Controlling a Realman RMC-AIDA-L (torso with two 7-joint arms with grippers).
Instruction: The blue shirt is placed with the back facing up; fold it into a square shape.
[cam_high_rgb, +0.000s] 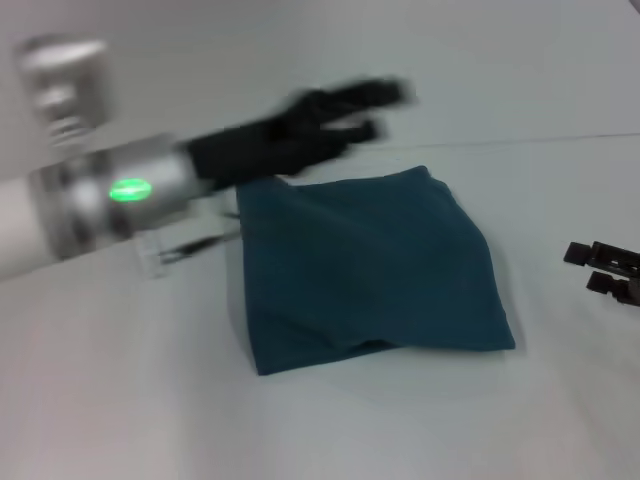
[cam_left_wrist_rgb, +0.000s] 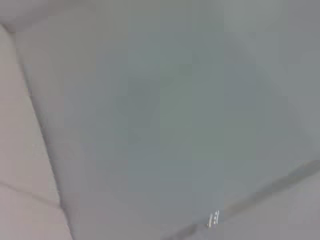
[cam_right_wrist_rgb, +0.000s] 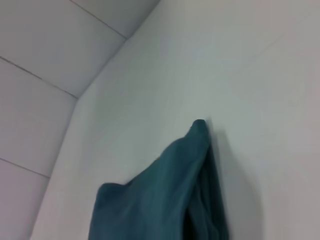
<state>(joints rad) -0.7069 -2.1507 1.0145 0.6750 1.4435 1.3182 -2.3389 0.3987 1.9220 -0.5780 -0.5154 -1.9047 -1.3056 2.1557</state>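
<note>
1. Left gripper, upper left to centre of the head view: above the shirt's far edge, fingers spread, holding nothing.
2. Blue shirt, centre: folded into a rough square, flat on the white table.
3. Right gripper, right edge: above the table, apart from the shirt; cannot tell its finger state.

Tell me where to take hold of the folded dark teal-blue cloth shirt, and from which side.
Probably the near right corner of the folded dark teal-blue cloth shirt: it lies flat on the white table with bare surface around it. Come from the right, where the right tool waits; the left tool is raised beyond the far edge.
</note>
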